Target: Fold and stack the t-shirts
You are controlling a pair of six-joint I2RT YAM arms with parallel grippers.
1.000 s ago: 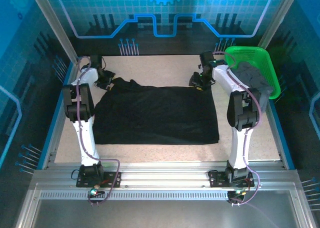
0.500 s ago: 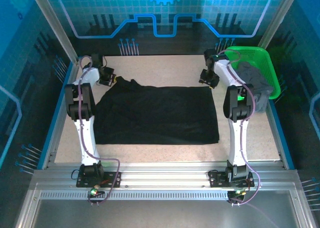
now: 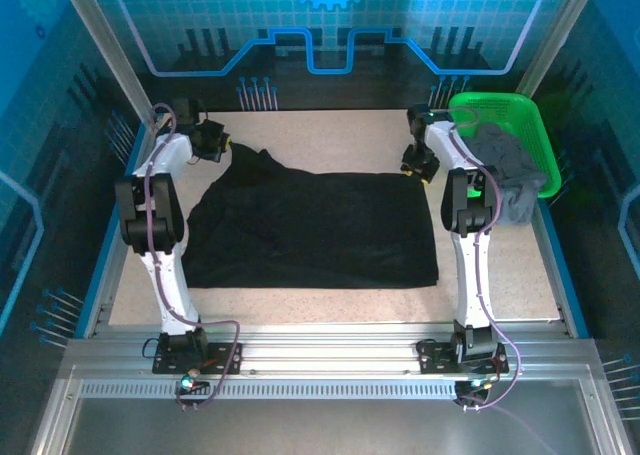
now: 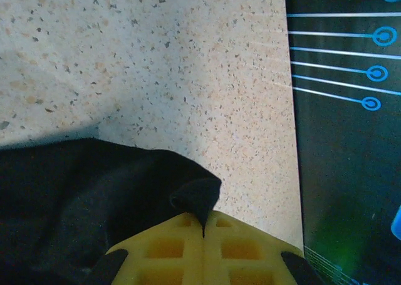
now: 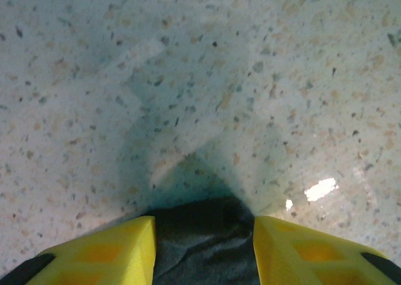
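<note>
A large black t-shirt [image 3: 310, 230] lies spread over the middle of the table. My left gripper [image 3: 222, 145] is at its far left corner, shut on it. The left wrist view shows the yellow fingers [image 4: 250, 253] pressed together, the left gripper [image 4: 203, 225] pinching a fold of the black t-shirt [image 4: 75, 197]. My right gripper [image 3: 413, 167] sits low at the shirt's far right corner. In the right wrist view the right gripper [image 5: 202, 225] is open, its fingers standing apart either side of the dark cloth corner [image 5: 207, 260]. A grey t-shirt [image 3: 505, 170] lies crumpled in the basket.
The green mesh basket [image 3: 530, 115] stands at the far right corner of the table, just right of my right arm. Bare speckled tabletop [image 3: 320, 135] runs behind the shirt up to the dark back wall. The table's left edge is close to my left gripper.
My left gripper has shut on the shirt's far left corner and lifted it, tenting the cloth. My right gripper has shifted right, over the far right corner.
</note>
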